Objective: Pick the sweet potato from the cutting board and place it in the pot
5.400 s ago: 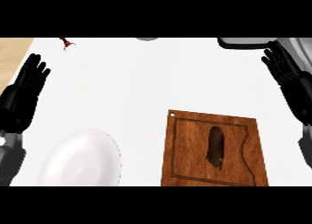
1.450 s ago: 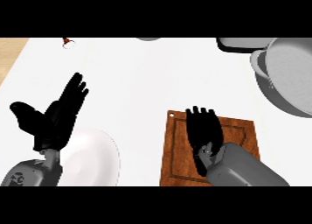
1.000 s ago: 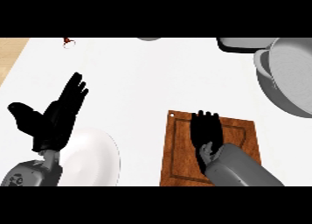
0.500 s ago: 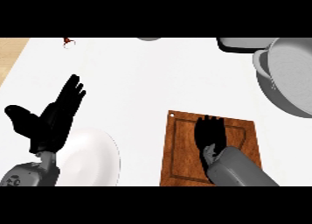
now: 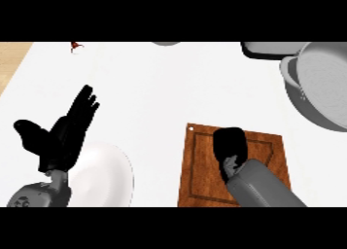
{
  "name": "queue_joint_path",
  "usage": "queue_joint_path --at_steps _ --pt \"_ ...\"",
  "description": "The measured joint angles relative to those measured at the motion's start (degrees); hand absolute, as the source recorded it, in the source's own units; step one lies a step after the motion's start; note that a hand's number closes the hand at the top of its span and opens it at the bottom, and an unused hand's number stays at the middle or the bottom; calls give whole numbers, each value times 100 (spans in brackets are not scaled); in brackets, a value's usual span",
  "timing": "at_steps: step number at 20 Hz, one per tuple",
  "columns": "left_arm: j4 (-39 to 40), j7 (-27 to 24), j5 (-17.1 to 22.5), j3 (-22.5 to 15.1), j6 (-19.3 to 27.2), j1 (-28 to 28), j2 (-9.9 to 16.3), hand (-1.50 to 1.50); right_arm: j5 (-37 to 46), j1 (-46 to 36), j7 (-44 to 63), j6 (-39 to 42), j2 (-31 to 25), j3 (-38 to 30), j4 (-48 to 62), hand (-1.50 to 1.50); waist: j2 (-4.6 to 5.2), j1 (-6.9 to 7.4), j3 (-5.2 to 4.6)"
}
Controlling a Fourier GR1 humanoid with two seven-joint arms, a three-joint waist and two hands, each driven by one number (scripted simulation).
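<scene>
Sweet potato cannot be seen as such: the right hand [image 5: 230, 146] lies over the spot on the cutting board [image 5: 204, 180] in the lower right of the frame, its fingers curled down into a rounded black shape, and whatever is beneath them is hidden. Whether those fingers are clamped on anything cannot be told from this view. The grey right forearm [image 5: 262, 187] comes up from the bottom edge and covers the lower right part of the board.

The cutting board is brown wood with a darker inset panel and a small pale hole at its upper left corner; it rests on the white table [image 5: 176, 87].

The pot [image 5: 326, 85], grey and round with its open mouth showing, sits at the right edge of the frame, above the board and well apart from the right hand.

The left hand [image 5: 61, 133] shows at the left of the frame, open, fingers straight and pointing toward the upper right, thumb spread out to the left, holding nothing. Just beside it, toward the bottom, lies a white plate [image 5: 108, 177], partly covered by the left wrist.

A small red object [image 5: 75, 46] lies at the upper left, near a strip of pale wood surface [image 5: 4, 63].
</scene>
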Motion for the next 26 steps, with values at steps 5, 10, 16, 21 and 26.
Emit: queue_joint_path --at_steps 5,10,16,21,26 --pt "-239 169 -116 40 -25 97 -75 0 326 331 -205 -104 -19 -141 -361 150 0 -11 14" --pt "-256 135 -93 252 66 255 -13 0 20 710 -654 -1381 -880 -1573 -990 150 -52 -421 52" --pt "-317 98 -71 342 119 383 -21 0 -538 1487 -1694 -2945 -1881 -3526 -1102 150 -36 -581 63" --pt "-395 142 -29 358 28 342 34 0 -1016 2356 -2881 -4096 -2377 -4831 -1123 150 -25 -437 47" --pt "-381 212 -57 304 -33 249 26 0 -1839 3055 -4076 -4488 -2660 -5937 -1415 150 -16 -298 34"
